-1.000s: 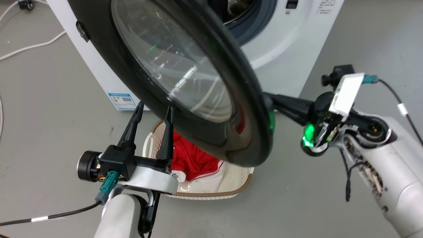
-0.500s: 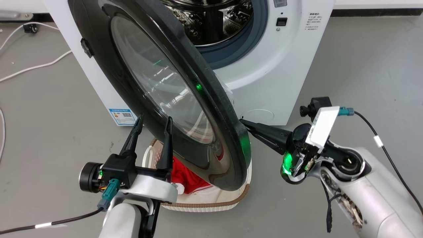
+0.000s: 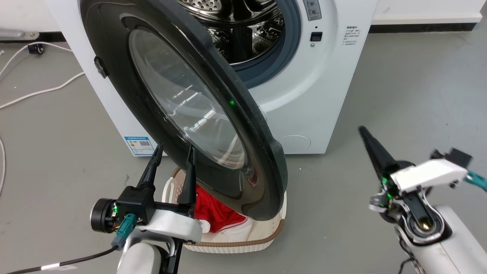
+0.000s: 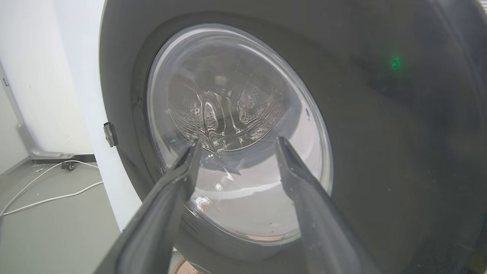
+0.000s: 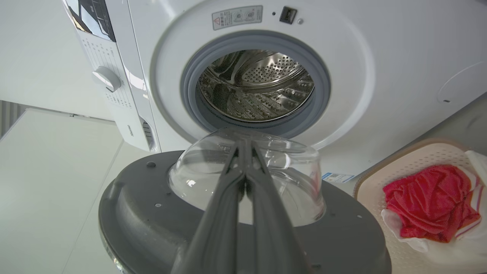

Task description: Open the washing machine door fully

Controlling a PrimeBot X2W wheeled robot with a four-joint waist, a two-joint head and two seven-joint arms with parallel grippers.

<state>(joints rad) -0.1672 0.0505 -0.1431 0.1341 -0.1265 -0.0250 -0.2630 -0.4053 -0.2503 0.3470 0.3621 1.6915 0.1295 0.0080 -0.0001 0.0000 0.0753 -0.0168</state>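
Grippers: the right gripper (image 3: pixel 362 131) is pointing up the floor with its two fingers pressed together on nothing; the left gripper (image 3: pixel 175 148) is standing wide-spread and empty.
Door: the washing machine door (image 3: pixel 182 102) is hanging roughly half swung, hinged on the robot's left, with its free edge jutting out over the laundry basket (image 3: pixel 266 236).
Key relation: the door is lying to the right gripper's left, well apart, bowl side facing it. The left gripper is sitting just beside the outer face, nearer but likely in the swing's path.
Judgement: any further push is probably falling to the right arm, against the inner face.
Writing: the blue sticker (image 3: pixel 139 144) on the washing machine (image 3: pixel 323 95) and the warning label (image 5: pixel 237 17) to the right of the drum mouth (image 5: pixel 257 85) are carrying print too small to read; the brand cannot be made out.
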